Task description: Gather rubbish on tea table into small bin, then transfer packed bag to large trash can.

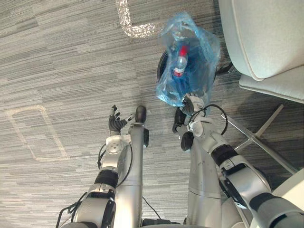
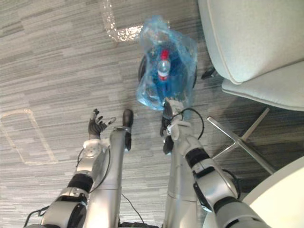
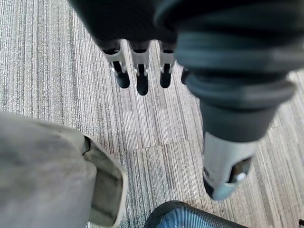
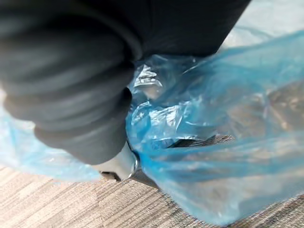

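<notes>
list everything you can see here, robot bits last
blue bag: one, translucent blue, lining the bin, its edge in the right hand
bottle: one, clear with red cap and red label, inside the blue bag
bin: one, dark and round, on the floor, mostly hidden by the blue bag
armchair: one, pale grey on dark legs, on the robot's right
table: one, white, edge at the robot's near right
floor marks: two, pale outlines on the grey striped carpet
left hand: fingers straight, holding nothing, over the carpet
right hand: closed on the blue bag
</notes>
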You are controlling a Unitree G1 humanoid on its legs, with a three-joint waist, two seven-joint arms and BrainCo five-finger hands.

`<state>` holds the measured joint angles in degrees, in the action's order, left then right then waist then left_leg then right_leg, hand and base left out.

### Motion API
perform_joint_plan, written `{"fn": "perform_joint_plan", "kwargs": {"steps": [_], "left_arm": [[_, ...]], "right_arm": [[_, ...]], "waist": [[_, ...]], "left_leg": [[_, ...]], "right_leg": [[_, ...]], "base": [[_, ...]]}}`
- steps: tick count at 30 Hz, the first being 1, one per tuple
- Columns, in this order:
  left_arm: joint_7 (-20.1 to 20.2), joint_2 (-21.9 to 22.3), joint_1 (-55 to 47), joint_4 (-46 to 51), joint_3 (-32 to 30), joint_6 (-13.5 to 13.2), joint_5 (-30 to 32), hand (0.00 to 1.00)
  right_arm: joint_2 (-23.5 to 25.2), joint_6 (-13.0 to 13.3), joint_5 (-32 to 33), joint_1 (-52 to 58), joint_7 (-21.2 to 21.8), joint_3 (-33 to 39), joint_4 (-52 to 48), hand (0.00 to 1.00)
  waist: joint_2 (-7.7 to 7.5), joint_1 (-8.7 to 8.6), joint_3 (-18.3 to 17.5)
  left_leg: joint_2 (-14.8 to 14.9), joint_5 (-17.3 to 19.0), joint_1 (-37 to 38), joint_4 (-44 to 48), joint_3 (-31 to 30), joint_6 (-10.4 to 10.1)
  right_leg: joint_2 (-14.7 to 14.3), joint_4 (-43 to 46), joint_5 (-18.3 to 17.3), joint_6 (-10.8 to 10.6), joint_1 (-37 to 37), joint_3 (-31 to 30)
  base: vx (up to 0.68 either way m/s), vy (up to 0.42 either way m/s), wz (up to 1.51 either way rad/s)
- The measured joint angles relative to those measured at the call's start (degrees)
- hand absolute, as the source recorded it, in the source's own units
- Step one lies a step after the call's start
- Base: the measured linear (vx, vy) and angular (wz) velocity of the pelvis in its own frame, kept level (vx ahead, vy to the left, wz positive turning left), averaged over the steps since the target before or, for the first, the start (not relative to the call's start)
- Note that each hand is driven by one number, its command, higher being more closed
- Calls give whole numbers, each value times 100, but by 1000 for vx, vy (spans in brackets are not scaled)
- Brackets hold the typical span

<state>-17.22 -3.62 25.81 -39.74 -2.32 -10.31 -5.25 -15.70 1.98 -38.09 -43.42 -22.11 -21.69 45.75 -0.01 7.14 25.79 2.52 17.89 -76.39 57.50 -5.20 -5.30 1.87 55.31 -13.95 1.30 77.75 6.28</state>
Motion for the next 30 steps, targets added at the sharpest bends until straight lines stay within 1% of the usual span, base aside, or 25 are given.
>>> {"fn": "perform_joint_plan", "kwargs": {"steps": [2, 3, 5, 8, 9, 11, 12, 14, 16, 17, 18, 19, 20, 21, 22, 23, 25, 27, 30], "left_arm": [[2, 19, -5, -52, 0, 28, 3, 0], [4, 21, -5, -57, -2, 98, 5, 0], [13, 17, -32, -115, -3, 148, 20, 0], [64, 30, -157, -159, -1, 229, 37, 0], [112, 50, -226, -163, 0, 241, 57, 0], [153, 58, -390, -176, 116, 307, 63, 0], [186, 71, -595, -173, 209, 345, 66, 0], [241, 123, -751, -170, 235, 352, 69, 0], [288, 162, -974, -156, 385, 364, 71, 0], [296, 178, -1073, -119, 410, 364, 72, 0], [301, 192, -1248, -60, 426, 366, 72, 0], [305, 193, -1336, -22, 450, 366, 72, 0], [370, 192, -1492, -4, 528, 369, 71, 0], [375, 192, -1506, -1, 539, 370, 71, 0], [393, 190, -1616, 45, 611, 374, 72, 0], [397, 193, -1825, 139, 678, 375, 72, 0], [401, 192, -1929, 170, 743, 377, 72, 0], [422, 164, -2128, 197, 892, 379, 76, 0], [531, 1, -2398, 171, 1143, 381, 190, 0]], "right_arm": [[-6, -8, 4, 69, -15, 4, -80, 100], [-20, -33, 25, 165, -26, 12, -250, 100], [-5, -38, 53, 338, -33, 14, -548, 100], [1, -38, 111, 645, -33, 21, -1030, 100], [6, -36, 153, 778, -33, 59, -1211, 100], [112, -38, 218, 1092, -30, 120, -1556, 100], [178, -39, 230, 1416, -24, 128, -1776, 100], [218, -37, 277, 1647, -20, 130, -1913, 100], [253, -36, 330, 2024, -6, 138, -2202, 100], [278, -37, 330, 2180, 5, 154, -2294, 100], [341, -38, 333, 2416, 32, 209, -2433, 100], [390, -37, 335, 2548, 51, 256, -2549, 100], [438, -39, 403, 2832, 92, 352, -2919, 100], [438, -38, 419, 2851, 92, 352, -2948, 100], [448, -35, 444, 3003, 100, 352, -3182, 100], [453, -5, 447, 3297, 123, 349, -3512, 100], [456, 30, 447, 3469, 147, 349, -3687, 100], [455, 53, 447, 3787, 228, 351, -3984, 100], [448, 215, 446, 4034, 353, 352, -4070, 100]], "waist": [[2, 6, -4], [3, 6, -7], [2, 12, -20], [-3, 13, -34], [-2, 10, -36], [-10, 8, -42], [-67, 8, -199], [-90, -2, -287], [-92, -22, -291], [-118, -28, -318], [-187, -45, -458], [-213, -63, -517], [-290, -68, -627], [-298, -67, -631], [-330, -72, -659], [-390, -80, -859], [-425, -92, -974], [-457, -115, -1173], [-469, -194, -1500]], "left_leg": [[6, 0, 95, -1, 1, 0], [15, 0, 166, 0, -3, 0], [60, 1, 306, -1, -4, 1], [91, 1, 587, -66, -3, 1], [92, 0, 740, -109, -7, 0], [91, -24, 1145, -292, -2, -7], [90, -53, 1420, -501, 3, 8], [80, -79, 1680, -694, 5, 40], [69, -144, 2272, -1033, 11, 31], [67, -170, 2475, -1157, 19, 39], [59, -216, 2700, -1343, 32, 43], [51, -257, 2849, -1463, 46, 36], [53, -323, 3240, -1694, 88, 0], [54, -324, 3281, -1719, 91, 2], [54, -351, 3574, -1882, 111, 15], [52, -395, 3885, -2118, 138, 31], [51, -447, 4099, -2313, 147, 24], [37, -544, 4530, -2721, 163, 48], [14, -756, 5085, -3369, 178, 76]], "right_leg": [[-8, -4, 0, 0, -101, 0], [-21, -21, 3, 5, -175, 1], [-77, -93, 38, 62, -340, 4], [-89, -191, 37, 60, -638, 39], [-89, -230, 37, 60, -790, 50], [-78, -394, 79, 131, -1197, 76], [-66, -558, 83, 134, -1459, 80], [-41, -712, 82, 128, -1726, 111], [15, -982, 78, 123, -2332, 200], [33, -1072, 80, 127, -2540, 224], [79, -1186, 80, 129, -2751, 260], [99, -1269, 88, 142, -2903, 281], [114, -1466, 99, 159, -3293, 300], [114, -1486, 98, 158, -3328, 301], [115, -1640, 102, 157, -3623, 306], [120, -1859, 114, 146, -3930, 311], [119, -2032, 146, 119, -4148, 320], [114, -2412, 209, 86, -4567, 332], [90, -3016, 400, 29, -5072, 302]], "base": [[-6, 25, -4], [-13, 31, -10], [-15, 30, -13], [-17, 25, -9], [0, 0, 0], [-8, 3, 2], [-2, -5, 7], [21, -13, 11], [63, -23, 20], [81, -25, 23], [96, -22, 22], [139, -14, 21], [105, -5, 11], [101, 9, 4], [96, 19, 0], [122, 21, 1], [113, 12, 3], [167, 0, 4], [158, 0, -2]]}}
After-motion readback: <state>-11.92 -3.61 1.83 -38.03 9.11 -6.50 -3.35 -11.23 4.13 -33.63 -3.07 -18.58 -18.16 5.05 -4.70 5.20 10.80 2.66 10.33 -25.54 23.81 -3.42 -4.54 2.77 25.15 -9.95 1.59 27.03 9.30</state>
